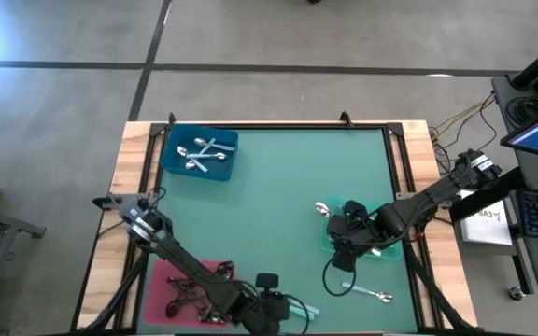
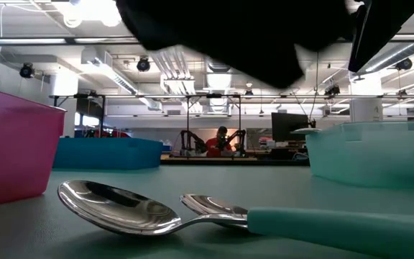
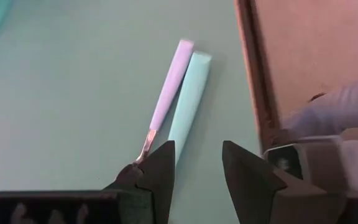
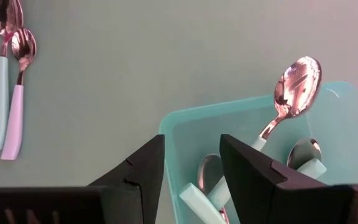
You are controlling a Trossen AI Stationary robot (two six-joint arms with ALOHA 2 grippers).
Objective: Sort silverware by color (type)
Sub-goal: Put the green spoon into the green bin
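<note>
Near the table's front edge, the left gripper (image 3: 197, 171) hangs open and empty above a mint-handled and a lavender-handled spoon; the right gripper (image 4: 191, 165), open, hovers over the green tray (image 4: 185, 127) holding spoons.

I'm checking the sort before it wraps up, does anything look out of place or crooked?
One mint-handled spoon in the green tray leans up on the wall, its bowl past the rim. Three spoons lie loose on the mat: two under the open left gripper and one nearer the right arm.
</note>
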